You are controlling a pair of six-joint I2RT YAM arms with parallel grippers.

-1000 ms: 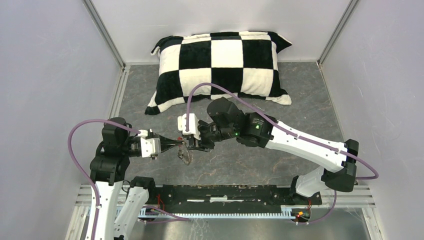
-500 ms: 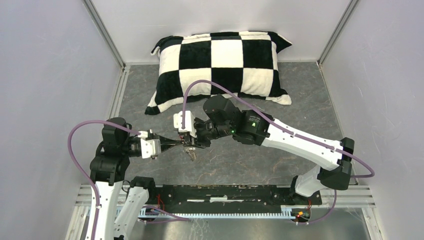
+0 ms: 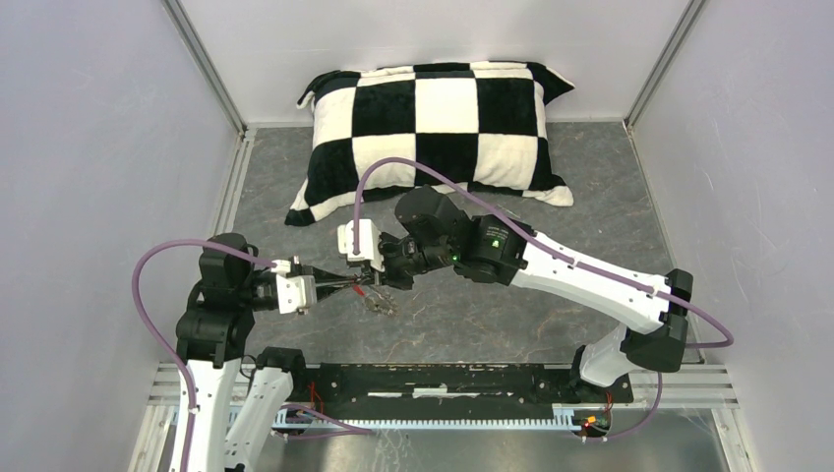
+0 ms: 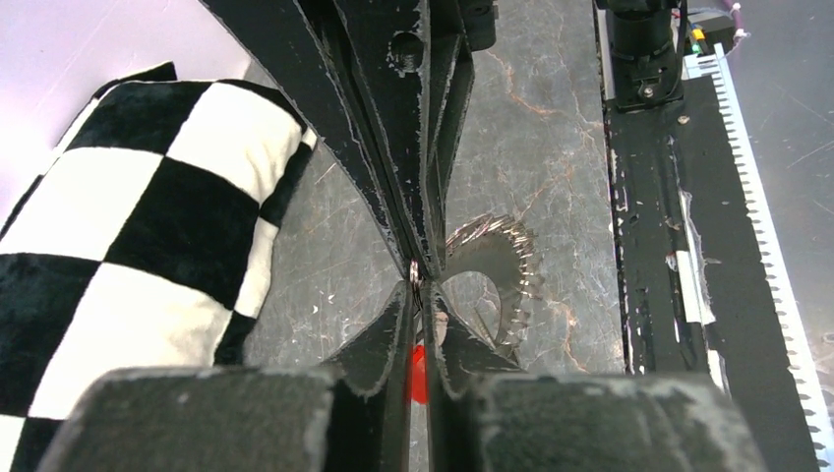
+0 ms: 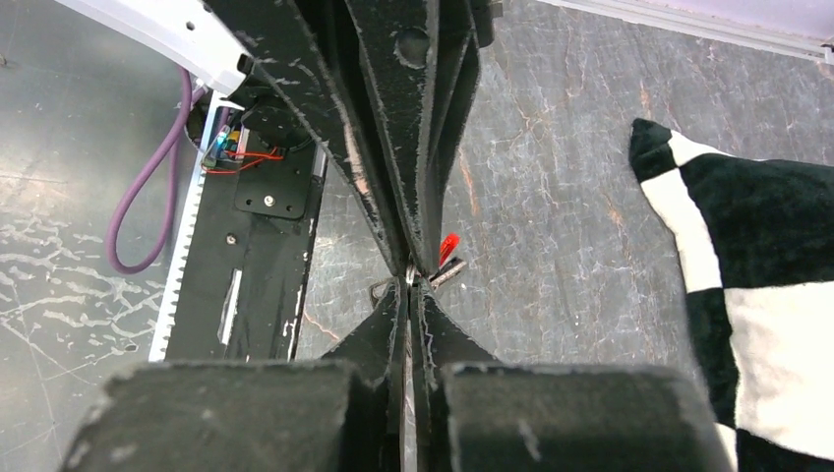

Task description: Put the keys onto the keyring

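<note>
My left gripper [image 3: 350, 287] is shut on the keyring [image 3: 379, 304], high above the grey floor. In the left wrist view its red sleeve [image 4: 418, 361] sits between my left gripper's fingers [image 4: 379, 344], and the silvery coil [image 4: 506, 270] curls out to the right. My right gripper [image 3: 368, 281] comes in from the opposite side, tip to tip with the left one [image 4: 417, 287]. It is shut on the thin wire [image 5: 409, 269] beside the red sleeve [image 5: 448, 246]. The keys are hidden.
A black-and-white checkered pillow [image 3: 443, 123] lies at the back of the grey marbled floor [image 3: 551, 197]. A black rail with a toothed strip [image 3: 443, 379] runs along the near edge. White walls stand close on the left and right.
My right gripper has moved a little left onto the left gripper's tips and gone from partly open to shut. The hanging coil has swung slightly to the right.
</note>
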